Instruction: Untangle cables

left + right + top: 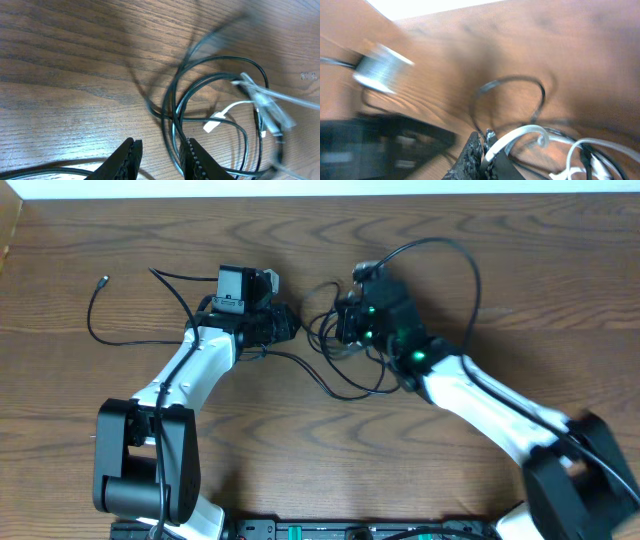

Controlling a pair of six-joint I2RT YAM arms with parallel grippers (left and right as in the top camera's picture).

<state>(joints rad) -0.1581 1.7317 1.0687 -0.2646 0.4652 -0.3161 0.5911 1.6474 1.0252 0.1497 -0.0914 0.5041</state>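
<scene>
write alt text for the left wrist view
A tangle of thin black cables loops across a wooden table, with a white cable and its plug lying inside the loops. The left gripper shows two black ridged fingers at the bottom edge, slightly apart, with a black strand running close beside one of them.

Left gripper (287,326), right gripper (344,322) flank cables (325,340); loose strand (91,320) at left.

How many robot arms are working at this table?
2. The left arm reaches in from the lower left, the right arm from the lower right, and they meet at the cables mid-table. No other arm shows, and none seems hidden.
</scene>
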